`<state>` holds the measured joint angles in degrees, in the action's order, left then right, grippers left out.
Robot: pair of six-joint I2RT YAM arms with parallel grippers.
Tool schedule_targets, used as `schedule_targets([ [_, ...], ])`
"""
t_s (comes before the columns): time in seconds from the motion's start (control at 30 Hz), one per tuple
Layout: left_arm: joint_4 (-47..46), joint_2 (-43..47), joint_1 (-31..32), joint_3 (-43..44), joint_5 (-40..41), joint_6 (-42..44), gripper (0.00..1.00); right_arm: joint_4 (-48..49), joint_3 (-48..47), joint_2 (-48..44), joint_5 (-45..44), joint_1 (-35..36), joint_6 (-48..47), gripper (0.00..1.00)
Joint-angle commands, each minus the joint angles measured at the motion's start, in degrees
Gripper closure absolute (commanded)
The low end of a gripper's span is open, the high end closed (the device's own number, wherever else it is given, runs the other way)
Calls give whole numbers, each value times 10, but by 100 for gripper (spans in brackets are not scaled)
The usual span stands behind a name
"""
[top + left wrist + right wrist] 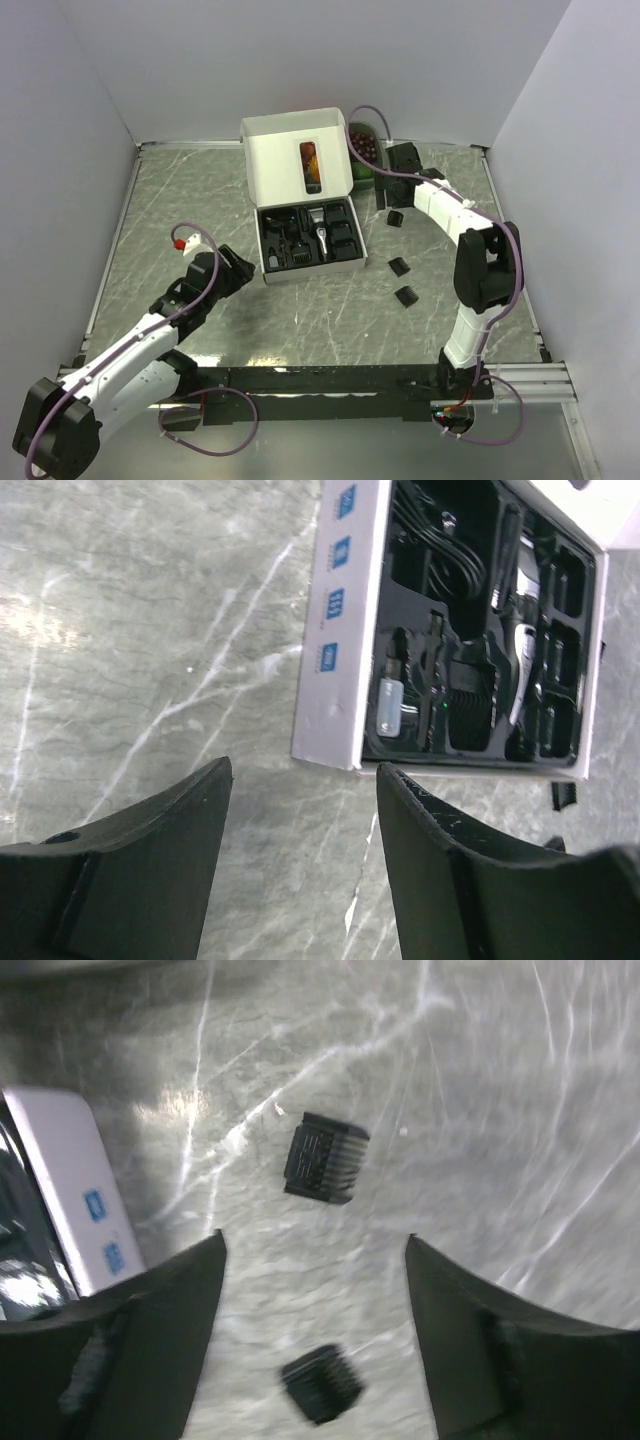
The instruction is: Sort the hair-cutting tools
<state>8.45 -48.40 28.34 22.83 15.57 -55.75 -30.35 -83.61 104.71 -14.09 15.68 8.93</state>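
Note:
An open white box (300,150) stands mid-table, and its black insert (305,240) holds a slim black-and-silver hair clipper (322,236) and other black parts. Three black comb guards lie on the table to its right: one (396,218) just below my right gripper (386,200), one (400,266) nearer, one (407,296) nearest. In the right wrist view the right gripper (314,1240) is open. A blurred guard (322,1384) lies between its fingers, untouched, and another guard (325,1158) lies beyond. My left gripper (240,268) is open and empty by the box's front left corner (335,730); the clipper (522,630) shows there.
A tray of fruit (366,150) sits behind the box lid at the back. White walls close in the table on three sides. A raised rail (300,375) runs along the near edge between the arm bases.

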Motion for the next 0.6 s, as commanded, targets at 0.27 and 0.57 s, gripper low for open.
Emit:
schedule_targets([
  [0.27, -22, 3, 4, -3, -73, 39, 35, -25, -100, 73, 277, -55, -413, 4],
  [0.57, -31, -5, 7, -19, -94, 46, 35, -195, -234, 160, 407, -90, -559, 4],
])
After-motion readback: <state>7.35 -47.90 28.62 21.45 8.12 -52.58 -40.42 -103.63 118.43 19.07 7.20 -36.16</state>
